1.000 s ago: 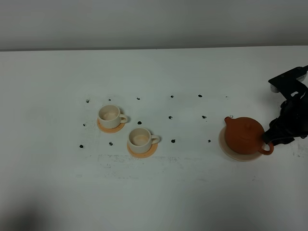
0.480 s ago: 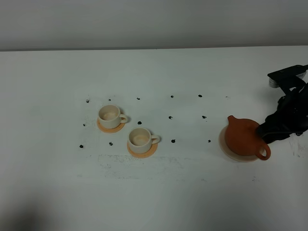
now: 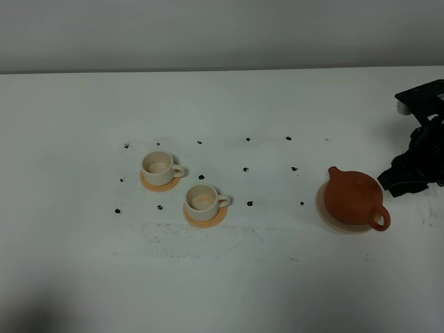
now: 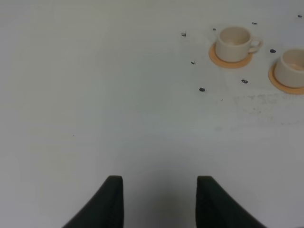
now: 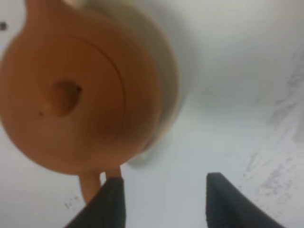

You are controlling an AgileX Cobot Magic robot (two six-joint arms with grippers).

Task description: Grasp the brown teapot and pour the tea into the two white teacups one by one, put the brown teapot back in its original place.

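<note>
I look down on the table [image 3: 69,277]. Two teacups sit on its left part, each on its own coaster. One teacup [image 3: 157,167] is further back and more to the left, on the first coaster [image 3: 156,187]. The other teacup [image 3: 202,200] is nearer the front and more to the right, on the second coaster [image 3: 206,223]. They are near each other but apart. Small dots [image 3: 245,168] lie around and between them. Well to the right, the teapot [image 3: 352,196] sits on a flat disc [image 3: 322,208], with its spout pointing back-left and its handle front-right. My right gripper [image 3: 390,182] is just right of the teapot.
</note>
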